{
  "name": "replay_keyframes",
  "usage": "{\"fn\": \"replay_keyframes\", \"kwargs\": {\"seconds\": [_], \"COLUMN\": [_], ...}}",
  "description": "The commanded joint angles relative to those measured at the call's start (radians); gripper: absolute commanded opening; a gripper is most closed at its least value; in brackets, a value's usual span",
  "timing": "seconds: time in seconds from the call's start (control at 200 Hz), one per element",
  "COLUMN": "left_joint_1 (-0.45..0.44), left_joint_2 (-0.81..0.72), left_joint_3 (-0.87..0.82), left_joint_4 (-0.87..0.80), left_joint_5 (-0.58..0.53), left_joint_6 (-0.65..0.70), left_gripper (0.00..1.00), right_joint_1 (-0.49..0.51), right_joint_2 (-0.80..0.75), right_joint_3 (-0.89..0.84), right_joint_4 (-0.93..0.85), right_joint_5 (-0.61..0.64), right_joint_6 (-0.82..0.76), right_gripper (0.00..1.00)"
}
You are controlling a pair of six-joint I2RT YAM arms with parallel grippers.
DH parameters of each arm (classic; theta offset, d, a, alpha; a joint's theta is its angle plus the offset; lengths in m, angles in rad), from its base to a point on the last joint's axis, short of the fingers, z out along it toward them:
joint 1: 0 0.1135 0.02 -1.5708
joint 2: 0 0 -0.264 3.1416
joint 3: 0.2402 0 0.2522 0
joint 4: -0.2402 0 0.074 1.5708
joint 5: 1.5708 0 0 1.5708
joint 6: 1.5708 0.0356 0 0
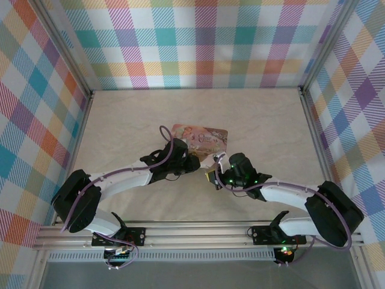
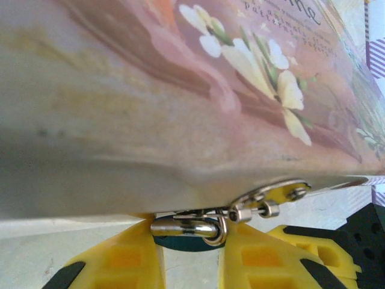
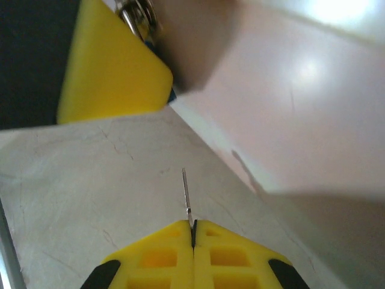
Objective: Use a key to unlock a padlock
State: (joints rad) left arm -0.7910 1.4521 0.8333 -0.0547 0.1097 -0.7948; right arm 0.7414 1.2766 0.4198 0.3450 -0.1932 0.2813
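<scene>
**Padlock (image 2: 183, 232) mostly hidden inside your left claw (image 2: 187, 259)**

On the marble table (image 1: 264, 126) lies the pink tin (image 1: 200, 136); its near edge is covered from above. Your left claw is closed narrowly around the padlock at the tin's hasp (image 2: 274, 194): a silvery shackle shows, the blue body only a sliver. Your right claw (image 3: 193, 232), fully closed, pinches the key (image 3: 186, 195), seen edge-on as a thin strip, apart from the padlock.

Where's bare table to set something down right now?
Free: table beyond the pink tin up to the back wall, and outer strips along the side walls. Crowded: tin's near edge, where left gripper, padlock, right gripper and key meet.
</scene>
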Motion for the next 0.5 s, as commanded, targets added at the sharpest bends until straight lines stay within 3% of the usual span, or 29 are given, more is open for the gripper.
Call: {"fn": "replay_keyframes", "kwargs": {"seconds": [0.0,0.495], "left_joint_1": [-0.003,-0.004], "left_joint_2": [-0.026,-0.014], "left_joint_3": [0.048,0.058], "left_joint_4": [0.019,0.018], "left_joint_5": [0.026,0.036], "left_joint_6": [-0.012,-0.023], "left_gripper": [0.19,0.18], "right_joint_1": [0.009,0.015], "right_joint_2": [0.021,0.079], "right_joint_3": [-0.006,-0.010], "right_joint_4": [0.118,0.187], "right_joint_5": [0.005,0.008], "right_joint_6": [-0.032,-0.039], "right_gripper": [0.00,0.00]}}
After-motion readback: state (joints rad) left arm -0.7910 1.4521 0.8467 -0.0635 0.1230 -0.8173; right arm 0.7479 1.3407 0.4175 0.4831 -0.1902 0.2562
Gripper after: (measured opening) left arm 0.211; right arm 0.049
